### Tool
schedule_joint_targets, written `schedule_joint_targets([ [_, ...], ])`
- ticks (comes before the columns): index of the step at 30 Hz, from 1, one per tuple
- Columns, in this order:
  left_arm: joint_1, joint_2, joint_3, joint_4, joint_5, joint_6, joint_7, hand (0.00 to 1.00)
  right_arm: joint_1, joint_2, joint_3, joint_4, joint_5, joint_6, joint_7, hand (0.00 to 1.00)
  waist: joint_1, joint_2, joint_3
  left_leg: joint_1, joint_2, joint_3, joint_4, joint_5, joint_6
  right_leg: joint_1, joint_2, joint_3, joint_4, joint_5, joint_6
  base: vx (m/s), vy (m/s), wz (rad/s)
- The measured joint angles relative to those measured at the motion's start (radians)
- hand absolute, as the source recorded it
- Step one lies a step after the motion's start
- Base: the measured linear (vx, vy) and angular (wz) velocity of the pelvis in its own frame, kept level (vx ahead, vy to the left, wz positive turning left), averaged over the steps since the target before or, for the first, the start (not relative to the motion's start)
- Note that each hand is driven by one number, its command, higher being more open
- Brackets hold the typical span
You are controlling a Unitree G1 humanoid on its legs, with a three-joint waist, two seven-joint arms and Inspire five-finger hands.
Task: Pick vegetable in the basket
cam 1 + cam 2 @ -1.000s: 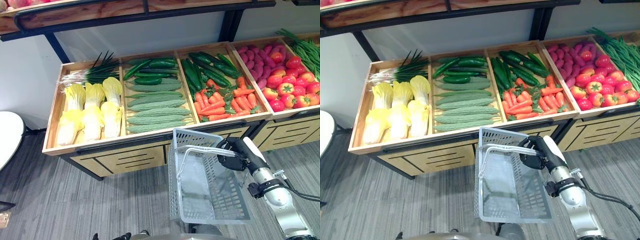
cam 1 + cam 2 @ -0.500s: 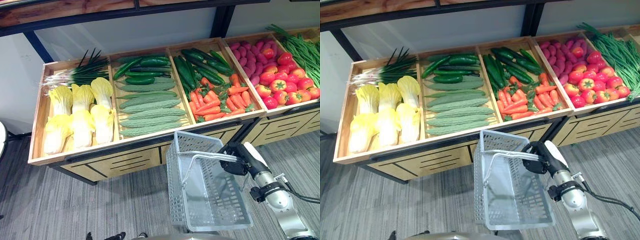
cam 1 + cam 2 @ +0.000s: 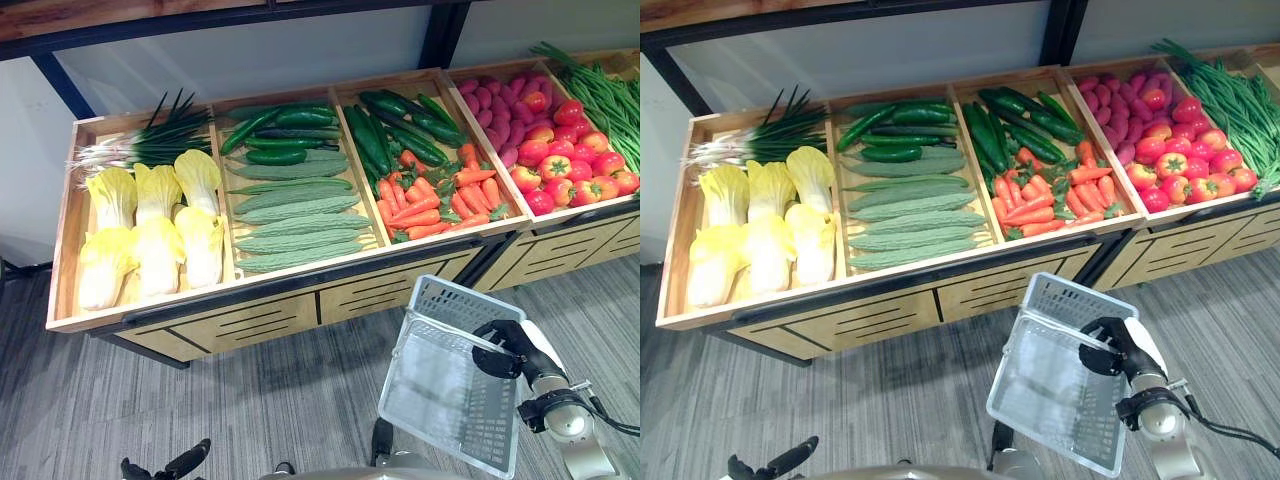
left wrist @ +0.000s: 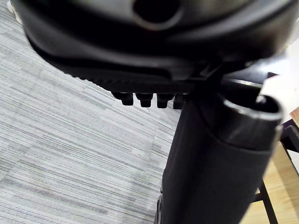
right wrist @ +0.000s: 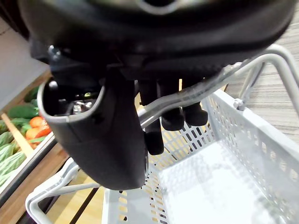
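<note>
The right robot hand (image 3: 522, 347) has its fingers (image 5: 173, 107) curled over the grey handle (image 5: 212, 85) of a plastic basket (image 3: 445, 395) and carries it tilted above the carpet, in front of the bench (image 3: 260, 320). What shows of the basket's inside holds nothing; the hand hides part of its right side. The vegetables lie in the bench's wooden compartments, apart from the basket: cabbages (image 3: 150, 235) at the robot's left, then cucumbers (image 3: 280, 156) above long pale gourds (image 3: 300, 225), then carrots (image 3: 425, 205), then tomatoes (image 3: 570, 175). The green beans (image 3: 600, 90) are cut off at the right edge. The left robot hand (image 3: 165, 465) hangs low over the floor, its fingers (image 4: 145, 99) relaxed and holding nothing.
</note>
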Motion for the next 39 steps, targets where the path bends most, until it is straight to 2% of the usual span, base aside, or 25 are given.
schedule_joint_targets([
  [9, -0.011, 0.000, -0.001, -0.005, 0.022, 0.000, 0.002, 1.00, 0.000, 0.063, -0.034, 0.099, 0.004, 0.002, -0.067, 0.00, 0.001, -0.028, -0.012, 0.012, -0.006, 0.001, 0.004, -0.004, 0.003, 0.013, -0.006, 0.004, -0.001, 0.003, 0.004, -0.04, 0.012, -0.01],
  [21, -0.011, -0.011, -0.001, 0.009, 0.022, 0.000, 0.009, 1.00, -0.004, 0.150, -0.162, 0.360, 0.015, 0.003, -0.250, 0.00, 0.003, -0.011, -0.020, 0.026, -0.012, -0.008, 0.000, -0.004, 0.005, 0.033, -0.014, -0.004, -0.001, 0.002, 0.008, -0.03, 0.008, 0.01],
  [34, -0.013, -0.011, 0.000, 0.026, 0.022, -0.007, 0.015, 1.00, -0.003, 0.203, -0.280, 0.448, 0.054, 0.002, -0.324, 0.00, 0.000, 0.001, -0.027, 0.041, -0.018, -0.025, 0.006, -0.004, 0.008, 0.061, -0.023, -0.021, 0.001, -0.003, 0.013, -0.03, 0.008, 0.04],
  [36, -0.012, -0.012, 0.000, 0.026, 0.022, -0.007, 0.016, 1.00, -0.004, 0.210, -0.302, 0.459, 0.056, 0.002, -0.327, 0.00, -0.001, 0.012, -0.017, 0.037, 0.001, -0.025, 0.058, -0.037, 0.005, 0.061, -0.020, -0.023, 0.053, -0.040, 0.012, 0.00, -0.008, 0.04],
  [39, 0.004, -0.010, 0.003, 0.025, 0.022, -0.007, 0.018, 1.00, 0.015, 0.212, -0.312, 0.459, 0.056, -0.003, -0.342, 0.00, -0.002, 0.036, -0.001, 0.013, 0.060, -0.018, 0.233, -0.122, -0.024, 0.026, -0.013, -0.011, 0.226, -0.165, 0.011, 0.03, -0.018, -0.08],
])
